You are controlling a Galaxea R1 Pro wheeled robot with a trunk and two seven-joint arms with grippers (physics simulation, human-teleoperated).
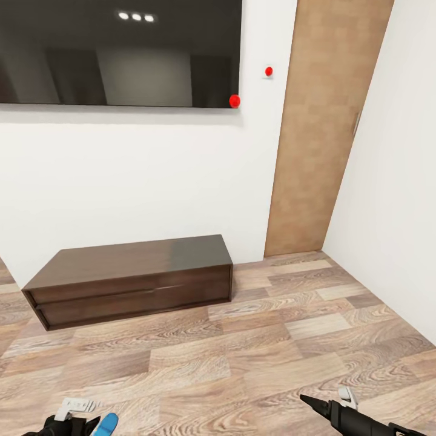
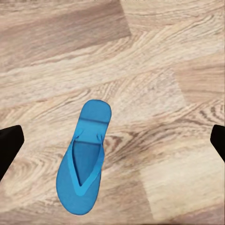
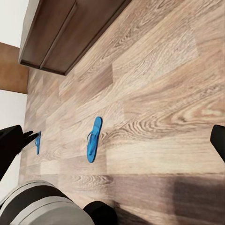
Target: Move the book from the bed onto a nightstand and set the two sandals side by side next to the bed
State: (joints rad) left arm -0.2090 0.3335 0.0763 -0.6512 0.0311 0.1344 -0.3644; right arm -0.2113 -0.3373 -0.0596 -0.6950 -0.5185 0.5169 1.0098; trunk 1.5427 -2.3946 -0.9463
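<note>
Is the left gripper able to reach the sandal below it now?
Probably yes. The sandal lies flat on bare floor between the open fingers of the left gripper, with nothing over or beside it.

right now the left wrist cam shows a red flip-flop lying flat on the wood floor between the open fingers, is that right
Not quite: the flip-flop is bright blue, not red, as the left wrist view shows. The rest holds: it lies flat, strap side up, on the wood-plank floor, between the two open fingers, which do not touch it.

Blk arms w/ white-grey fittings, blk right end effector [image 1: 310, 402] fingers, grey rounded base.
</note>
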